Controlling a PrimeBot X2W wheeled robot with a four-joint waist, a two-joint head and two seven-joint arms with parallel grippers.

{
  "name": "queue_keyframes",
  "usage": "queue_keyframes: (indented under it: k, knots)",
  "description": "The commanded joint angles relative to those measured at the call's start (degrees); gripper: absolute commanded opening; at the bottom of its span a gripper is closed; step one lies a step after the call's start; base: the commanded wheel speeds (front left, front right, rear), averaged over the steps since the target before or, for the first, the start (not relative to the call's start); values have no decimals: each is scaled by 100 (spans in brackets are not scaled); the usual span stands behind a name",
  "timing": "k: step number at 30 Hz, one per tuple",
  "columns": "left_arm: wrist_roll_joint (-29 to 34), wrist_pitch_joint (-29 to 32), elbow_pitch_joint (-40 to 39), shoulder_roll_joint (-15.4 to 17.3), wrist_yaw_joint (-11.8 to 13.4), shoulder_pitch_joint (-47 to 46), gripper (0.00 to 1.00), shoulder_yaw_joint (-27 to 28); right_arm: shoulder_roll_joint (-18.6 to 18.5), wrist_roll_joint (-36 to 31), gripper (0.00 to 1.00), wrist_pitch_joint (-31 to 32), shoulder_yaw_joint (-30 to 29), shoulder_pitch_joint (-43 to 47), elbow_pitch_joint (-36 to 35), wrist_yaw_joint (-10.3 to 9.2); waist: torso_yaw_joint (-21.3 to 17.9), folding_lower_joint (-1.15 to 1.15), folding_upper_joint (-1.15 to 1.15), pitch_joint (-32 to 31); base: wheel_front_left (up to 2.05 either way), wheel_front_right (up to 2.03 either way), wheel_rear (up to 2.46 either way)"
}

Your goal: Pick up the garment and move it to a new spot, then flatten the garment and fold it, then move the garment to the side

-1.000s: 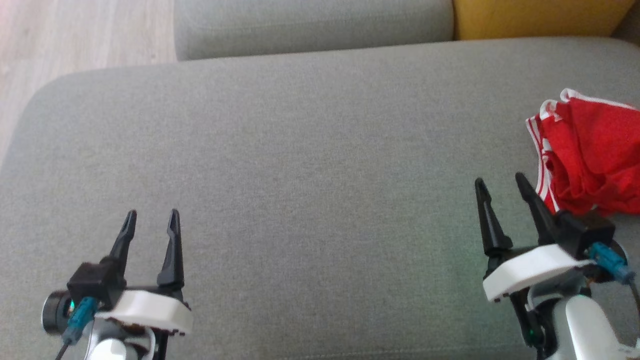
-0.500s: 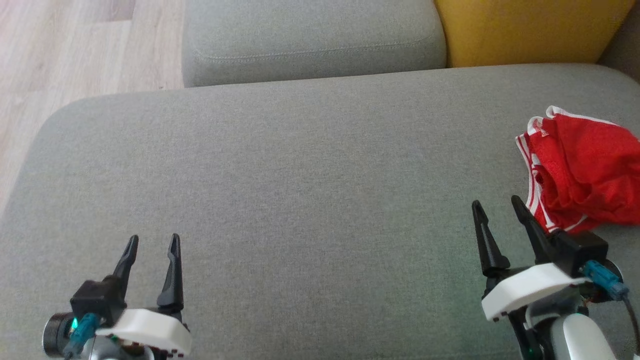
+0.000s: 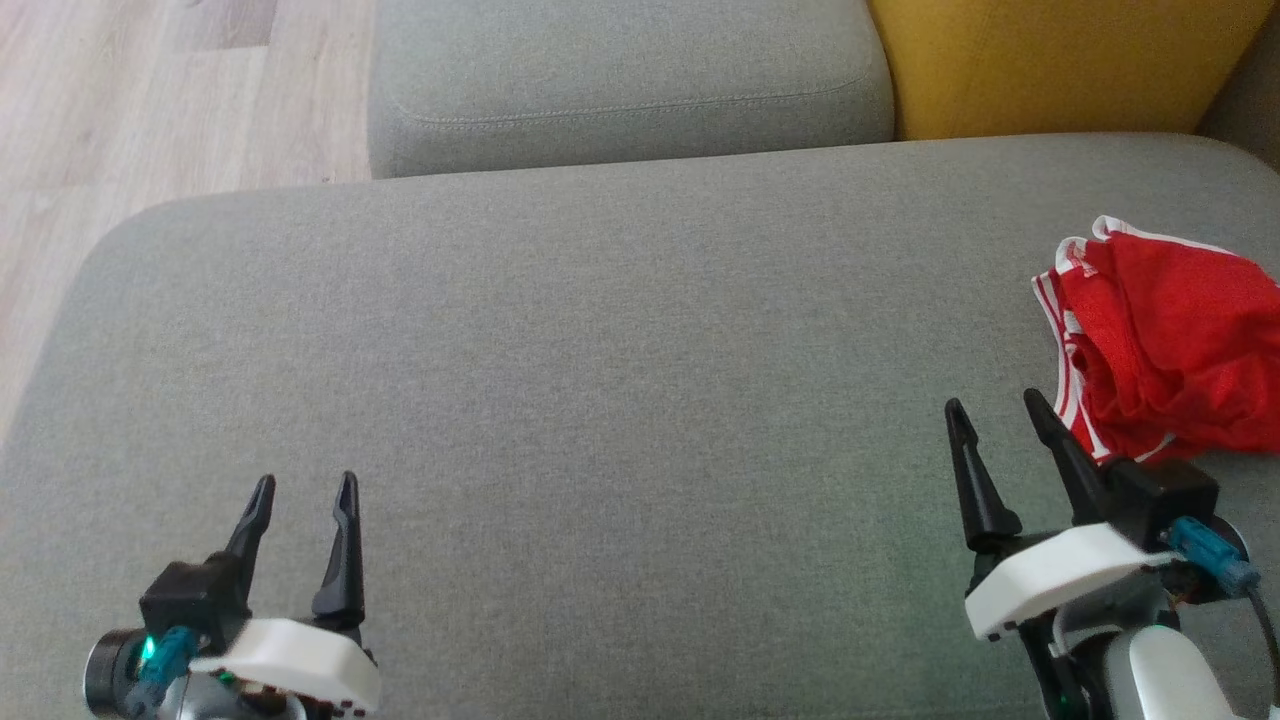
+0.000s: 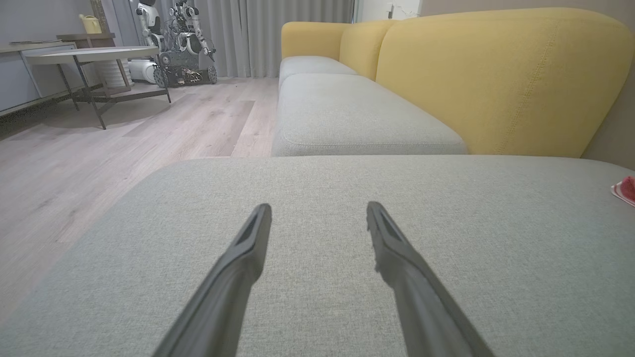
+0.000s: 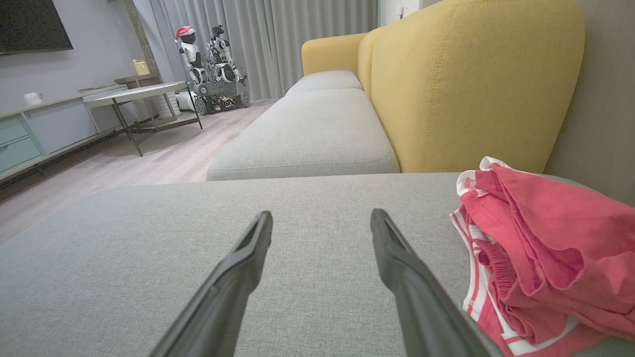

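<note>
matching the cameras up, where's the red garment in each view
Head view: garment at the right edge, mid-height.
Left wrist view: garment, a sliver at the far right edge.
Right wrist view: garment lower right, crumpled.
Shared landmark: yellow backrest, above the garment in each picture.

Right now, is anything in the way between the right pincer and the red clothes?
No, nothing visible. The open right pincer is just left of the crumpled red garment, with only bare grey cushion between them.
</note>
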Motion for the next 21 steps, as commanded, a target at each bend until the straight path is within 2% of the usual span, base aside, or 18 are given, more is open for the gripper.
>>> queue_keyframes:
  k: [1, 21]
  knots:
    - [-47, -21, -150, 101, 31, -186, 100, 179, -14, -32, 100, 6, 104, -111, -242, -5, -4, 0, 0, 1, 0, 0, 0]
    - [-81, -97, -77, 149, 86, -282, 100, 107, -14, 10, 100, 91, 117, -93, -305, -5, 0, 0, 0, 68, 0, 0, 0]
